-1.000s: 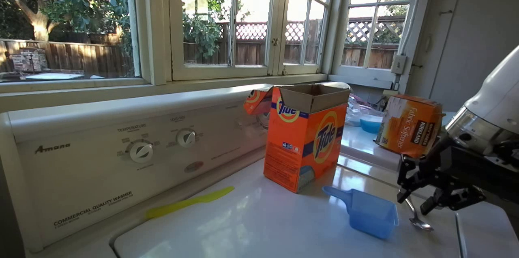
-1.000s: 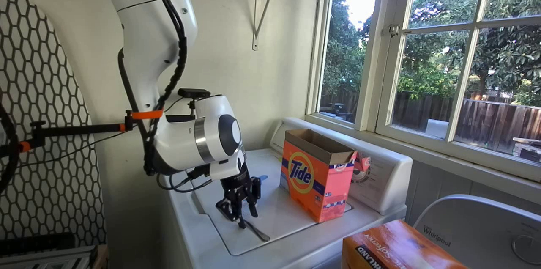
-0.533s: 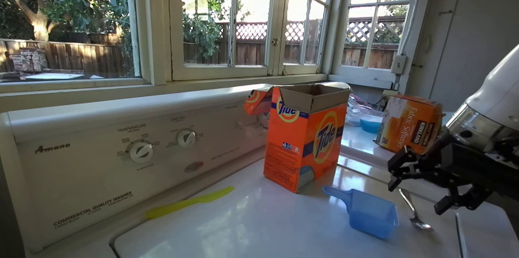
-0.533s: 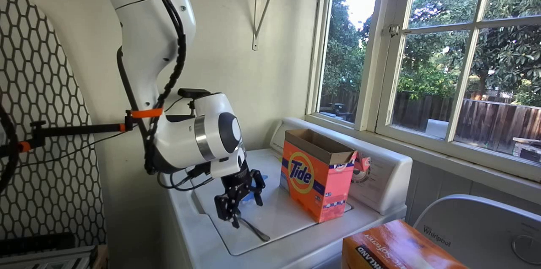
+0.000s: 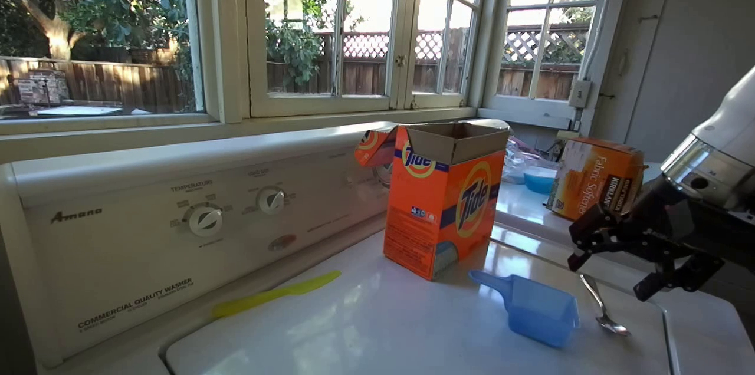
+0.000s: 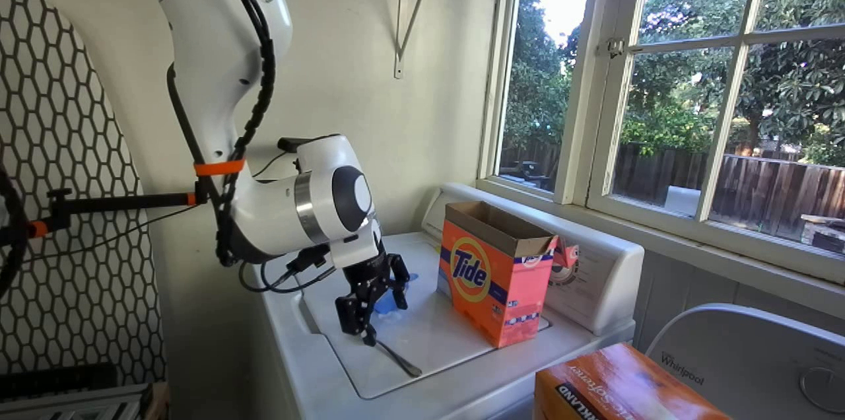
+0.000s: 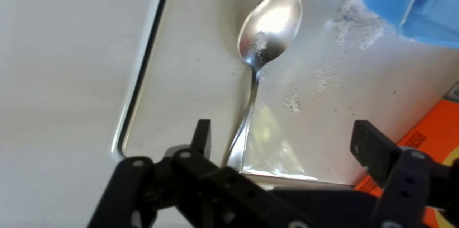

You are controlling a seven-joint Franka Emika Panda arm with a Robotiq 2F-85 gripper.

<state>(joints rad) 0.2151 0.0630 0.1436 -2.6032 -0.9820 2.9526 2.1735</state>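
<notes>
The gripper (image 7: 283,136) has its fingers spread wide apart, hanging near the handle end of the spoon (image 7: 257,62), which is just lying there on the washer lid (image 5: 330,328). In the wrist view the bowl points to around 12:30 and the handle runs down to roughly 6:30. There's a bit of white powder (image 7: 260,43) in the bowl, plus a bigger messy patch at the bowl's 3 o'clock, right by the blue scoop (image 7: 426,5). In an exterior view, going from the spoon: scoop at 9 o'clock, Tide box (image 5: 448,207) upright at about 10, softener box (image 5: 590,183) farther back at 12, and a yellow knife (image 5: 277,295) way out at 9.
</notes>
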